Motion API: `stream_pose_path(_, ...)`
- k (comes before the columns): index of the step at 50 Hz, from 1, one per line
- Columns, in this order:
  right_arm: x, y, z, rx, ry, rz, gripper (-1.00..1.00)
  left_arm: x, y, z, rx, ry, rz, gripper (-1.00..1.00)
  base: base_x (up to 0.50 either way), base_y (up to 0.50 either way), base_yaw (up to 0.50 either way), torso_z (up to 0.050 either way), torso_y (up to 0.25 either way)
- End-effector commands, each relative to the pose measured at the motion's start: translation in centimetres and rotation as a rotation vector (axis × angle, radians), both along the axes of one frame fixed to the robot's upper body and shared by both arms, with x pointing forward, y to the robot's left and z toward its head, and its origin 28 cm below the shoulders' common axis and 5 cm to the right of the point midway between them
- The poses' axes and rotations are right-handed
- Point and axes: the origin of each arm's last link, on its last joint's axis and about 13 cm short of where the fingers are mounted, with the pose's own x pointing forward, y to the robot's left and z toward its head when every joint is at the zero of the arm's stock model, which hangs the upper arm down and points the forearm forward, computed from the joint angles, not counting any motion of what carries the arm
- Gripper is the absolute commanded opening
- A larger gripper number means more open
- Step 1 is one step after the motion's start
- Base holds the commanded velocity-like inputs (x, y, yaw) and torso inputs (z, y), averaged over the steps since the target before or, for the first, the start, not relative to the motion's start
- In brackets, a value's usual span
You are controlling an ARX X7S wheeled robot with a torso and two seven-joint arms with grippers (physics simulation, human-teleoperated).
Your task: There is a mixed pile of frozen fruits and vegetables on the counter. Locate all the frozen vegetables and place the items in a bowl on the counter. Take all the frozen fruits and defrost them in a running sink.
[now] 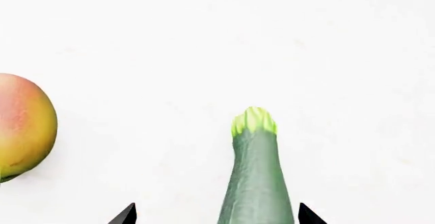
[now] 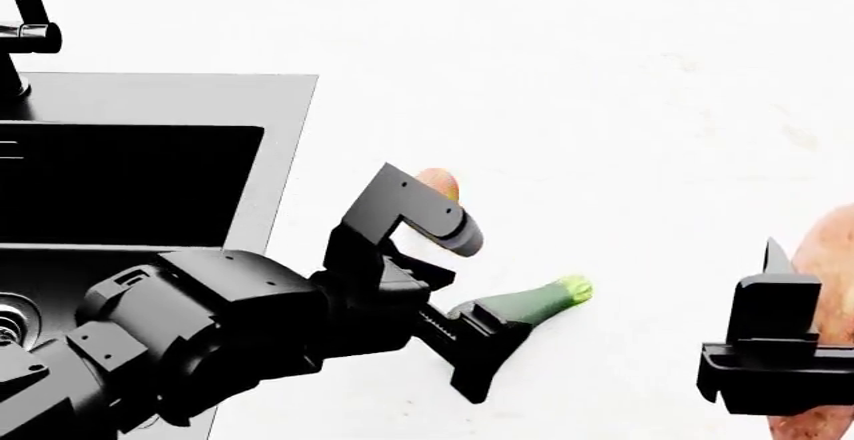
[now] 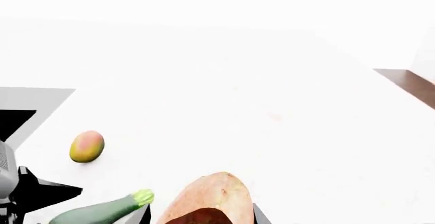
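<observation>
Left tool (image 2: 487,345) open around the zucchini (image 2: 534,303), low over the white surface (image 2: 601,110), right of the sink (image 2: 147,160). Mango (image 2: 438,184) sits just beyond. Right tool (image 3: 200,215) grips the sweet potato (image 3: 207,198) far right.

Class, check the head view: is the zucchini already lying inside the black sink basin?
No. The zucchini lies on the white counter to the right of the sink, between the left gripper's fingers.

White counter (image 2: 641,80), evenly lit; black basin (image 2: 120,180) inset; dark wood floor (image 3: 411,84) beyond edge.
</observation>
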Motion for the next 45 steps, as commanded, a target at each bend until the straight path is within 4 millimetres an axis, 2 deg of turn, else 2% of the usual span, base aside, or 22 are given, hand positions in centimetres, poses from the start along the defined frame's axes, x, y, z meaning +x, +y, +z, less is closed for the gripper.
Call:
stream_pose_path(1, 0.0, -0.2, -0.2, 0.008, -0.006, -0.011, -1.00, -0.2, 0.3, -0.7, 0.061, 0.021, 0.023, 1.00, 0.00, 0.00, 0.00, 0.000, 0.000)
stream_pose_path(9, 0.0, -0.2, -0.2, 0.009, -0.007, -0.013, -1.00, -0.2, 0.4, -0.7, 0.065, 0.021, 0.036, 1.00, 0.00, 0.00, 0.00, 0.000, 0.000)
stream_pose_path(10, 0.0, -0.2, -0.2, 0.009, -0.007, -0.013, -1.00, -0.1, 0.4, -0.6, 0.062, 0.015, 0.038, -1.00, 0.00, 0.00, 0.00, 0.000, 0.000)
stream_pose_path(22, 0.2, 0.0, 0.0, 0.009, -0.016, -0.002, -1.00, 0.5, 0.0, 1.5, 0.015, -0.053, 0.056, -1.00, 0.00, 0.00, 0.00, 0.000, 0.000)
stream_pose_path(31, 0.1, 0.2, 0.0, 0.009, -0.024, 0.009, -1.00, 0.1, 1.2, 4.0, -0.014, -0.145, 0.126, -1.00, 0.00, 0.00, 0.00, 0.000, 0.000)
stream_pose_path(37, 0.4, 0.2, 0.2, -0.033, -0.037, 0.031, -1.00, -1.7, 3.4, 5.4, -0.014, -0.224, 0.181, -1.00, 0.00, 0.00, 0.00, 0.000, 0.000)
stream_pose_path(41, 1.1, 0.6, 0.1, -0.027, -0.036, 0.072, -1.00, -3.5, 5.4, 4.9, -0.006, -0.266, 0.253, -1.00, 0.00, 0.00, 0.00, 0.000, 0.000)
stream_pose_path(45, 2.0, 0.7, -0.3, -0.057, -0.027, 0.096, -1.00, -4.8, 7.6, 6.4, -0.025, -0.341, 0.357, -1.00, 0.00, 0.00, 0.00, 0.000, 0.000)
